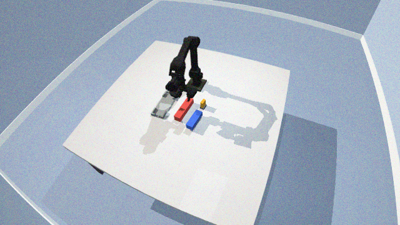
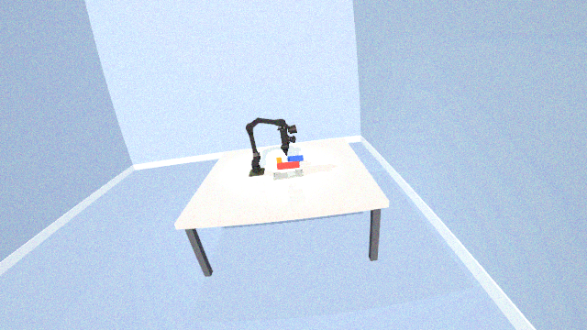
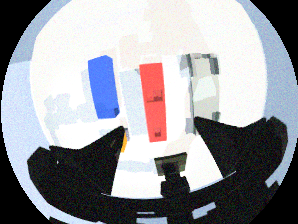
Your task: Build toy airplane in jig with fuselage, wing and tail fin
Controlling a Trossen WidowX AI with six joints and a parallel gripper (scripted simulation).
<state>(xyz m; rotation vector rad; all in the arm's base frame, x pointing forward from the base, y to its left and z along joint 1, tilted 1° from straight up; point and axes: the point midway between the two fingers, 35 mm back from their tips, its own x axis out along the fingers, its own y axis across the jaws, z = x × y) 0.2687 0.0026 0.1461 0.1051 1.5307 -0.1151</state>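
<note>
The red fuselage [image 1: 184, 110] [image 2: 288, 166] [image 3: 154, 117] lies on the table beside the grey cradle, with two dark sockets in its top. The cradle [image 1: 161, 107] [image 2: 288, 175] [image 3: 205, 106] holds no part. The blue wing [image 1: 194, 119] [image 2: 295, 159] [image 3: 103, 90] lies on the fuselage's other side. The small orange tail fin [image 1: 203, 103] [image 2: 279, 159] stands near the fuselage's end; in the wrist view a finger hides most of it. My gripper [image 1: 182, 95] [image 3: 160, 123] is open and empty, pointing down above the fuselage's socketed tail part, with its fingers to either side of it in the wrist view.
The arm's base [image 1: 197, 85] [image 2: 257, 172] [image 3: 171, 164] stands on the table [image 1: 125, 131] [image 2: 229, 202] close to the tail end of the parts. In the top view the arm partly covers the cradle's near-base end. Arm shadows fall across the table around the parts.
</note>
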